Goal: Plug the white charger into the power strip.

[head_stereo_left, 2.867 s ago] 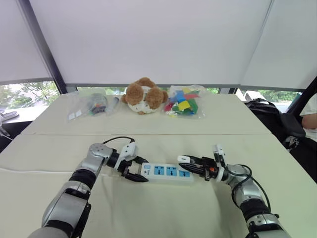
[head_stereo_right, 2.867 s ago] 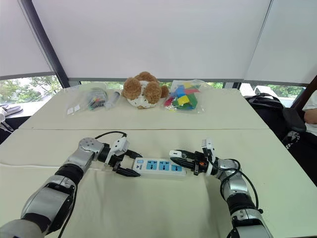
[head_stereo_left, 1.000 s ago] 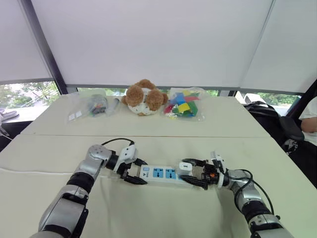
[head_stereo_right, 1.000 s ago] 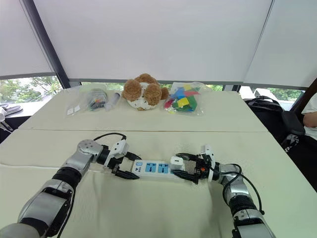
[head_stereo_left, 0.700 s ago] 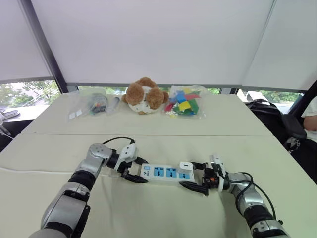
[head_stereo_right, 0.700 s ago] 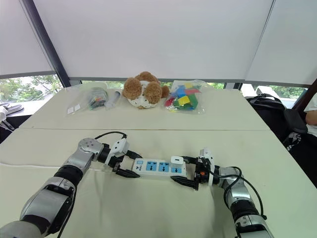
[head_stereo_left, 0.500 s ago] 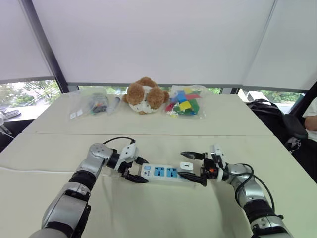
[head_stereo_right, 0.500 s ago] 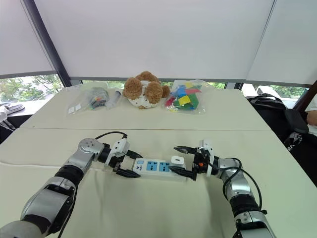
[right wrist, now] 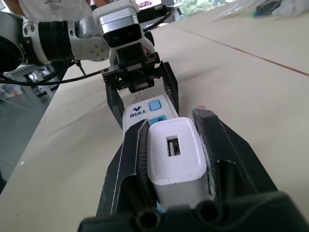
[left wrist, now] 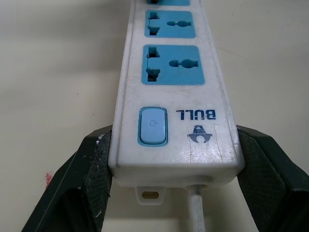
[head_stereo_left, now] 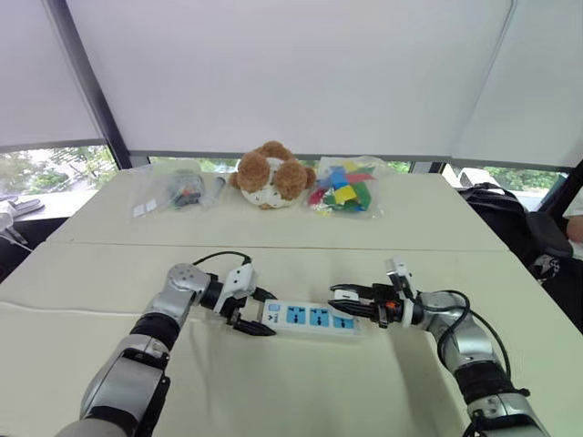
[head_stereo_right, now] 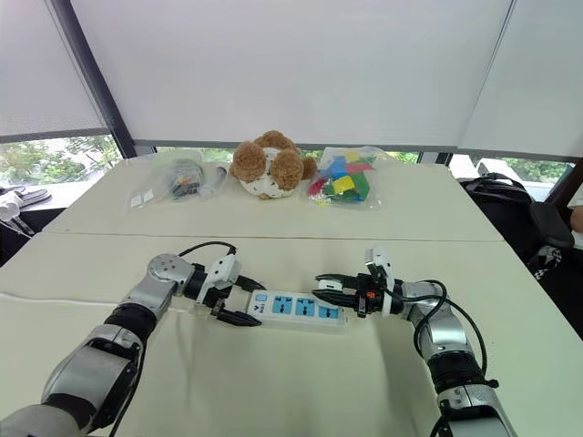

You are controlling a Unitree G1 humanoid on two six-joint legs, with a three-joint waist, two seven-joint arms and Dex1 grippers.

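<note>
The power strip lies flat on the near table, between the two pincers. The left gripper is clenched on the strip's switch end, one black finger pressed against each long side of the white bar, with the blue switch just ahead of the fingers and the white cord leaving the end between them. The right gripper comes in from the opposite end and is closed on the white charger, its two fingers flat against the charger's sides. The charger sits over the strip's socket nearest that gripper; whether its prongs are seated in the socket cannot be told. Two more blue sockets lie bare between the charger and the left gripper. Beyond both grippers, across a seam in the table, a brown and white teddy bear sits at the far edge. To the bear's left lies a clear bag of small items, and to its right a clear bag of coloured blocks. Behind these hang white window blinds. Well off to the right of the right gripper, a black bag rests beside the table.
</note>
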